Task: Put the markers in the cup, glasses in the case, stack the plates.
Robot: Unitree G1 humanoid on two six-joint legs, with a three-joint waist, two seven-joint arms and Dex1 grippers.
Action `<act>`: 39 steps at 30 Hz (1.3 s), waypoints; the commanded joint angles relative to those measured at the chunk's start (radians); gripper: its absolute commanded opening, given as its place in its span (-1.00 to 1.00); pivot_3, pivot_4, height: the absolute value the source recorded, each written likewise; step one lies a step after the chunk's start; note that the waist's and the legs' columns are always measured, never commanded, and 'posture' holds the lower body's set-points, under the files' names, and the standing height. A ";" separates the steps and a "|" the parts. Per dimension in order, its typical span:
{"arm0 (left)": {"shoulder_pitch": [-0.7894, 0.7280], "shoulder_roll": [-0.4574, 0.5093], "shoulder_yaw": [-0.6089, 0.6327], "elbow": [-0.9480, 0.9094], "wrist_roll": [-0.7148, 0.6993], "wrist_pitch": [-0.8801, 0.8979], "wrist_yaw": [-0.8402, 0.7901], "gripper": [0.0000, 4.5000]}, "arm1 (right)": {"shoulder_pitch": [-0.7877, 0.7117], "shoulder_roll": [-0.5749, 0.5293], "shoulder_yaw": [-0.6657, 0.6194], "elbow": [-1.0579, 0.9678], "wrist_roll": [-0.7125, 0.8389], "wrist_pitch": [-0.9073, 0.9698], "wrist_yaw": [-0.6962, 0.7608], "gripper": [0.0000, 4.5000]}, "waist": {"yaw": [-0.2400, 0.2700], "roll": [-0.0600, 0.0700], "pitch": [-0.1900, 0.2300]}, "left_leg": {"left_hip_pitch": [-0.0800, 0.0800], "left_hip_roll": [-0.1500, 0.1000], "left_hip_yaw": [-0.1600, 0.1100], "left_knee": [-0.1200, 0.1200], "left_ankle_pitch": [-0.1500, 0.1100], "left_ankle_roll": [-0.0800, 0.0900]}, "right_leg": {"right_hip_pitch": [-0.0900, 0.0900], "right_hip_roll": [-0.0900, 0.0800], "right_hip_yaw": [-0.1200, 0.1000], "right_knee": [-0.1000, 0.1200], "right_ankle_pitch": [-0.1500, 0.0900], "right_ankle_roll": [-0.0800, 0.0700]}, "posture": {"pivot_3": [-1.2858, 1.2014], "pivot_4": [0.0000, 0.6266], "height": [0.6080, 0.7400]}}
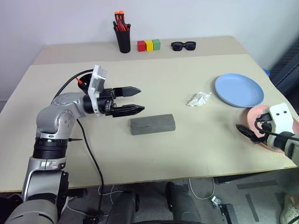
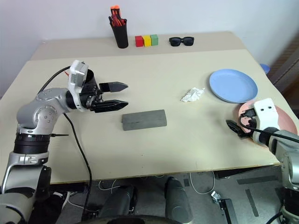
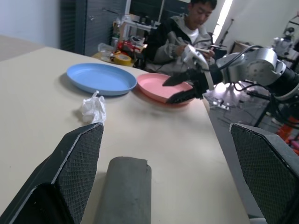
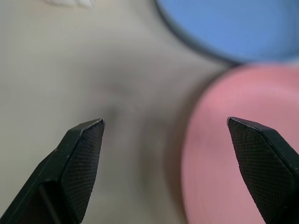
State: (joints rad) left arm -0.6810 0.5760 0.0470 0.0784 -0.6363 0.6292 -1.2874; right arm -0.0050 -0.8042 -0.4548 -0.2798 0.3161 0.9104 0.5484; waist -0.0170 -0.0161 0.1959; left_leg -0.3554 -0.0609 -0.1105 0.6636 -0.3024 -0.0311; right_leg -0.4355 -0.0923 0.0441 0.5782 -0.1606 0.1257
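The grey case (image 1: 153,124) lies shut in the middle of the table. My left gripper (image 1: 141,99) hovers just left of it, level and pointing right, open and empty. The light blue plate (image 1: 239,90) sits at the right. The salmon pink plate (image 1: 258,113) lies just in front of the blue one, near the table's right edge. My right gripper (image 1: 246,132) is open and empty at the pink plate's near-left rim (image 4: 219,154). The markers, the cup and the glasses are at the back of the table.
A crumpled white paper (image 1: 199,99) lies left of the blue plate. Along the back stand a black pen holder (image 1: 123,39) with orange-red pens, three coloured blocks (image 1: 149,45) and black sunglasses (image 1: 183,45). A seated person (image 3: 187,28) is beyond the table's right edge.
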 commanded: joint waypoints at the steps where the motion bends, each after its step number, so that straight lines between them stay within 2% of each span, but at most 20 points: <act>1: -0.033 -0.008 -0.009 0.003 0.008 -0.039 -0.011 0.98 | 0.003 0.001 -0.035 -0.005 -0.014 0.039 -0.049 0.90 | 0.001 0.000 0.000 | 0.000 0.000 0.000 0.000 0.000 0.000 | 0.000 0.000 0.000 0.000 0.000 0.000 | 0.03 -0.52 1.00; 3: -0.038 -0.015 -0.010 0.003 0.010 -0.052 -0.009 0.98 | 0.003 0.007 -0.042 0.026 -0.017 0.053 -0.072 0.90 | 0.004 0.000 0.000 | 0.000 0.000 0.000 0.000 0.000 0.000 | 0.000 0.000 0.000 0.000 0.001 0.001 | 0.03 -0.52 1.00; 6: -0.037 -0.015 -0.012 0.001 0.014 -0.062 -0.005 1.00 | 0.003 -0.004 -0.036 0.069 -0.028 0.048 -0.086 0.30 | 0.005 0.000 0.000 | -0.001 0.000 0.000 0.000 0.000 0.000 | 0.000 0.000 0.000 -0.001 0.001 0.002 | 0.03 -0.52 1.00; 11: -0.028 -0.005 -0.001 -0.006 0.011 -0.062 0.009 1.00 | 0.006 -0.012 -0.026 0.127 -0.037 0.024 -0.083 -0.86 | 0.004 0.000 0.000 | -0.001 0.000 0.000 0.000 0.000 0.000 | 0.000 0.000 0.000 -0.001 0.001 0.002 | 0.03 -0.52 1.00; 12: -0.026 -0.005 0.001 -0.003 0.011 -0.065 0.012 1.00 | 0.001 -0.013 -0.031 0.140 -0.036 0.019 -0.083 -0.96 | 0.004 0.000 0.000 | -0.001 0.000 0.000 0.000 0.000 0.000 | 0.000 0.000 0.000 -0.001 0.001 0.002 | 0.03 -0.52 1.00; 16: -0.016 -0.007 0.005 -0.001 0.010 -0.076 0.021 1.00 | -0.029 -0.043 -0.048 0.176 -0.058 -0.013 -0.091 -0.96 | 0.006 -0.001 0.000 | -0.001 0.000 -0.001 0.000 0.000 0.000 | 0.001 0.000 0.000 -0.001 0.001 0.002 | 0.03 -0.52 1.00; 20: -0.009 -0.013 0.014 -0.005 0.006 -0.086 0.042 1.00 | -0.141 -0.056 -0.058 0.227 -0.073 -0.097 -0.129 -0.96 | 0.004 -0.001 0.000 | 0.000 0.000 -0.001 0.001 0.000 0.000 | 0.001 0.000 0.000 -0.001 0.001 0.002 | 0.03 -0.52 1.00; 28: -0.003 -0.027 0.038 -0.007 -0.001 -0.130 0.086 1.00 | -0.461 -0.029 0.122 0.422 -0.113 -0.440 -0.046 -0.96 | -0.006 0.000 0.000 | 0.000 0.001 0.000 0.000 0.000 0.000 | 0.000 0.001 0.000 -0.001 0.001 0.003 | 0.03 -0.52 1.00; 31: 0.026 -0.030 0.040 -0.038 0.000 -0.136 0.102 1.00 | -0.573 -0.016 0.243 0.566 -0.191 -0.577 -0.021 -0.96 | -0.002 0.000 0.000 | -0.001 0.001 0.000 0.000 0.000 0.000 | 0.000 0.001 0.000 -0.001 0.001 0.003 | 0.03 -0.52 1.00; 36: 0.063 -0.032 0.051 -0.094 -0.010 -0.123 0.138 1.00 | -0.715 0.029 0.349 0.822 -0.262 -0.702 -0.003 -0.96 | 0.000 0.000 0.000 | -0.001 0.000 -0.001 0.000 0.000 0.000 | 0.000 0.001 0.000 -0.002 0.001 0.002 | 0.03 -0.52 1.00; 39: 0.081 -0.027 0.060 -0.122 -0.019 -0.110 0.159 1.00 | -0.754 0.042 0.367 0.931 -0.271 -0.749 0.016 -0.96 | 0.003 0.000 0.000 | -0.001 0.000 -0.001 0.000 0.000 0.000 | 0.000 0.001 0.000 -0.001 0.001 0.002 | 0.03 -0.52 1.00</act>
State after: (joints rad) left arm -0.6010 0.5402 0.0749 -0.0047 -0.6310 0.5196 -1.1386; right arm -0.7232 -0.7557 -0.0763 0.6240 0.0513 0.2009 0.5574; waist -0.0141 -0.0159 0.1964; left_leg -0.3571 -0.0606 -0.1116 0.6632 -0.3024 -0.0313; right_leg -0.4361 -0.0915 0.0441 0.5767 -0.1594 0.1279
